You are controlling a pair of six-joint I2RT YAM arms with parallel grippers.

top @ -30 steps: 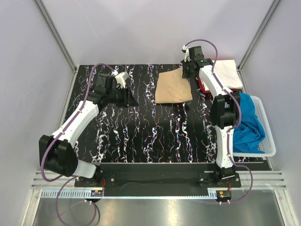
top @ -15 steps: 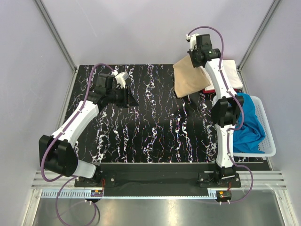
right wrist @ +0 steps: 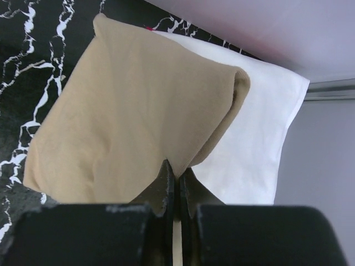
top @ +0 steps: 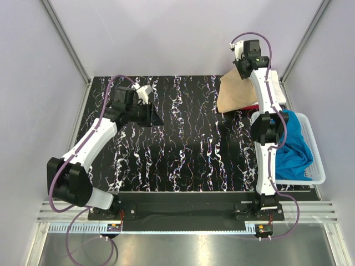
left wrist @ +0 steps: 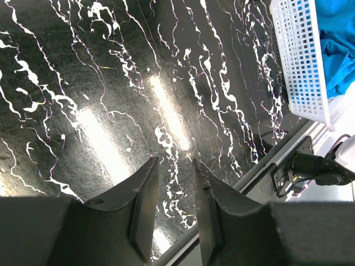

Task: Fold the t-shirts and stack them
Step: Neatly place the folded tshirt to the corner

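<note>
- Left arm and right arm: white link shells, black joint housings.
- Purple cable loops along each arm, from base up to wrist.
- Both bases sit on one black plate.
- Left gripper: matte black, angular fingers, with a round hole near one root.
- Right gripper: same black, fingers tapering to thin tips.

You have four shirts here: one tan t-shirt, one white t-shirt, one red t-shirt, one blue t-shirt. One mesh basket. Two grippers: left gripper, right gripper.
</note>
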